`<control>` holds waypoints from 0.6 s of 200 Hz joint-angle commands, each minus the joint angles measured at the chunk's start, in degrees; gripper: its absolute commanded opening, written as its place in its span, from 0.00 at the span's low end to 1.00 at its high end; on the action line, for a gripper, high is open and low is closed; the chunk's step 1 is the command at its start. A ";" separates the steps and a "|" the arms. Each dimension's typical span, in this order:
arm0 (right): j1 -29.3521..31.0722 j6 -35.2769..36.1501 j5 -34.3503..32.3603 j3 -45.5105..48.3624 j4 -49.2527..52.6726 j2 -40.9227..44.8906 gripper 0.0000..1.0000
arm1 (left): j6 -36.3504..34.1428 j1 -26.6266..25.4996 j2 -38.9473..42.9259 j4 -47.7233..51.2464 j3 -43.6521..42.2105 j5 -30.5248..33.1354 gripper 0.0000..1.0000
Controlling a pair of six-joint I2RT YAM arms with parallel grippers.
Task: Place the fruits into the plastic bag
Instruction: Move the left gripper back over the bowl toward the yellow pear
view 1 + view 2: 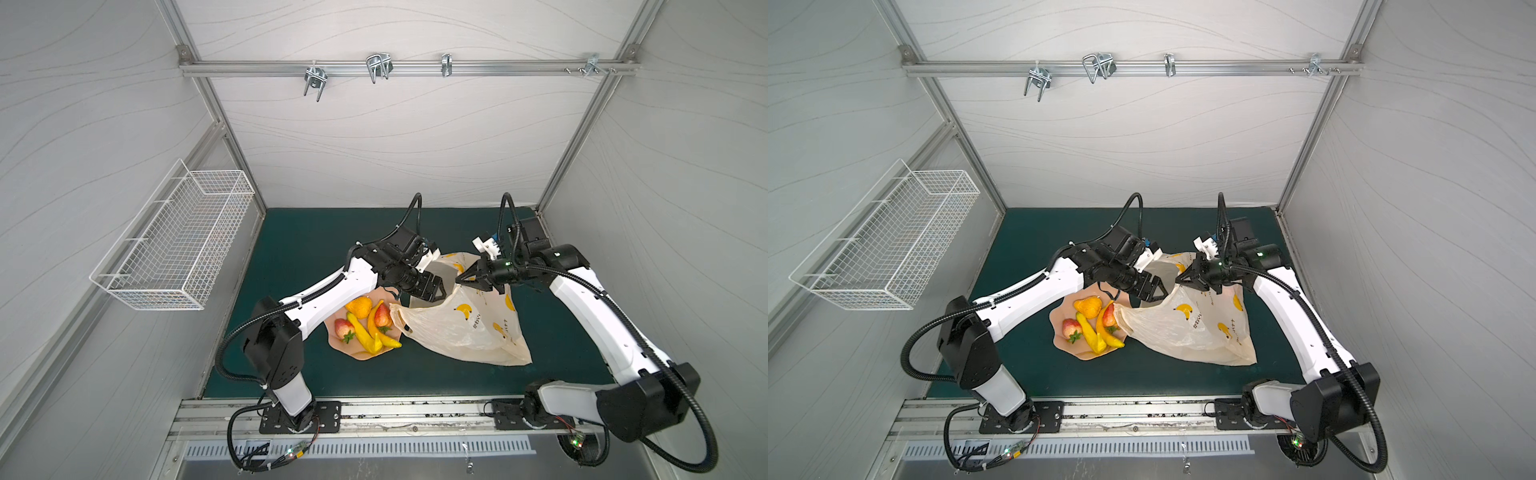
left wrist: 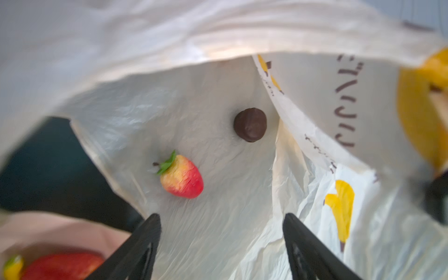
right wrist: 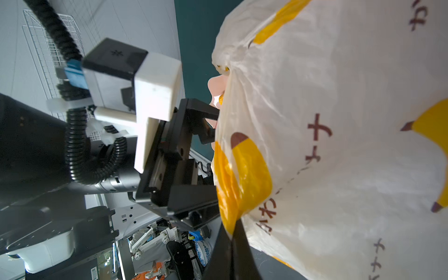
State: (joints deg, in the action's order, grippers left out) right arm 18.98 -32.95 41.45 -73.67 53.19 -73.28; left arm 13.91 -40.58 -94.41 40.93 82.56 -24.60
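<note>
The cream plastic bag [image 1: 465, 328] [image 1: 1187, 328] lies on the green mat with its mouth lifted. My right gripper [image 1: 459, 279] [image 3: 234, 228] is shut on the bag's raised rim [image 3: 339, 145]. At the mouth, my left gripper [image 1: 438, 293] [image 2: 221, 215] is open and holds nothing. Inside the bag [image 2: 218, 97] lie a red strawberry [image 2: 181, 178] and a dark brown fruit [image 2: 250, 124]. On the pink plate [image 1: 361, 355] to the bag's left lie an orange fruit [image 1: 359, 306], two strawberries [image 1: 344, 328] [image 1: 382, 316] and yellow bananas [image 1: 361, 332].
A white wire basket [image 1: 174, 237] hangs on the left wall. Metal hooks [image 1: 378, 68] sit on the rail across the back wall. The green mat [image 1: 316, 241] stretches behind the plate and in front of the bag.
</note>
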 commanded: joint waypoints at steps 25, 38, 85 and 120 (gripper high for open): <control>-0.57 1.49 0.01 -2.69 3.06 -0.79 0.00 | 2.01 4.87 5.70 9.40 -2.11 8.20 0.81; -0.67 1.74 -0.04 -2.83 3.28 -0.90 0.00 | 2.73 6.04 7.19 10.66 -3.13 8.89 0.81; -0.77 2.44 -0.52 -3.94 4.81 -1.09 0.00 | 6.11 8.90 10.24 15.98 -3.85 14.67 0.81; -0.74 2.97 -0.71 -4.16 5.50 -0.96 0.00 | 5.52 11.09 11.88 18.43 -5.51 17.55 0.81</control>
State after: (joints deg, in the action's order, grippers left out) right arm 18.59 -31.38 40.97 -76.66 56.21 -74.22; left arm 18.83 -31.11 -84.18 55.81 77.52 -10.81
